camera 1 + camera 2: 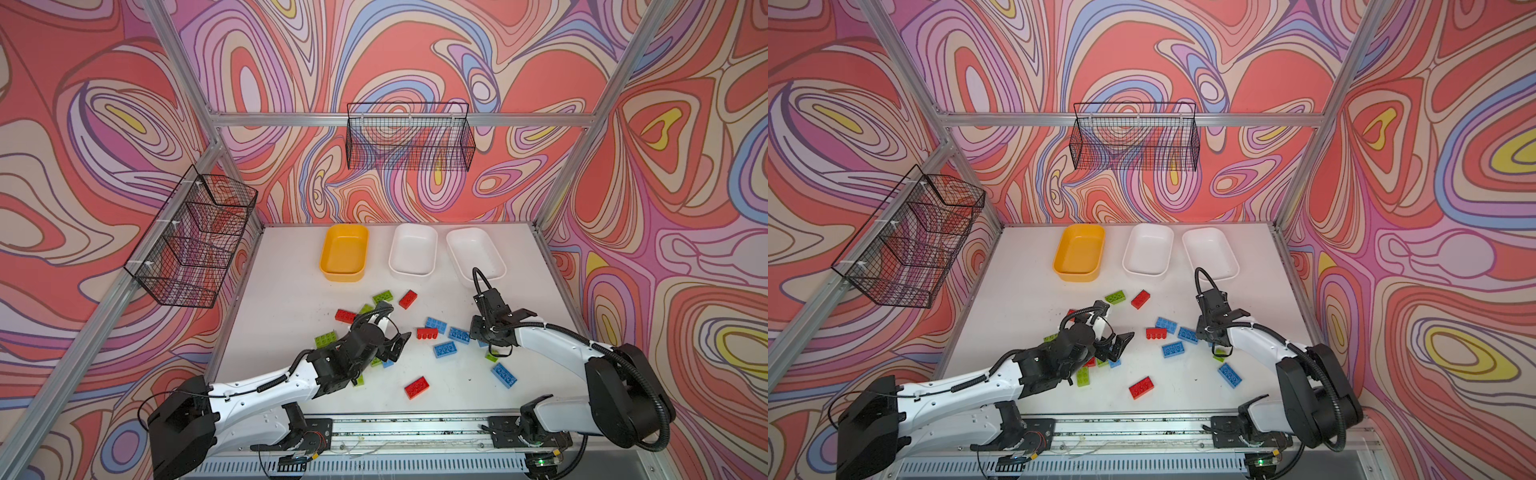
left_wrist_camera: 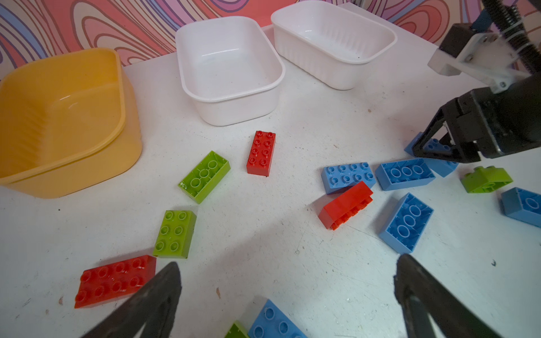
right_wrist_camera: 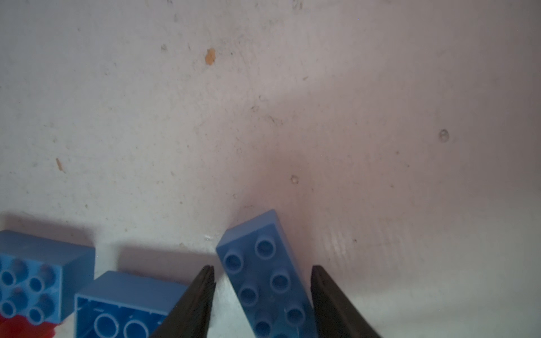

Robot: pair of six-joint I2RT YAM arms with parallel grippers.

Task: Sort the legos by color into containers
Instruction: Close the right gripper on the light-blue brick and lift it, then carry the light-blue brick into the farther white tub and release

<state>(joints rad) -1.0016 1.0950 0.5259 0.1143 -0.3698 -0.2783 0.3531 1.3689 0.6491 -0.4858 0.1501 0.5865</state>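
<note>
From where I stand, all the legos (image 1: 444, 349) lie loose about the middle of the table (image 1: 291, 291). The three containers sit empty along its 12 o'clock edge: the yellow-orange tub (image 1: 344, 249), the middle white tub (image 1: 413, 249) and the right white tub (image 1: 473, 249).

The right gripper (image 3: 262, 267) is down at about 3 o'clock from the table's centre, astride a blue brick (image 3: 251, 243) that lies studs-up on the surface. That looks like the step in hand: getting a hold on this brick.

To do it well, I'd say, the jaws should bear on the two long flat sides. The brick sits a little skewed between them, so it may swivel as they meet it; a slow squeeze would let it settle square. A straight lift would then spare the two blue neighbours (image 3: 126, 304) just beside it at 9 o'clock in the wrist view.

Its jaws are partly spread, not yet pinching. One finger (image 3: 328, 292) seems to touch the brick's side, while the other finger (image 3: 199, 292) shows a sliver of table before the plastic.

The left gripper (image 2: 289, 262) hovers near the table's centre, jaws spread wide and holding nothing, with bricks scattered below it
</note>
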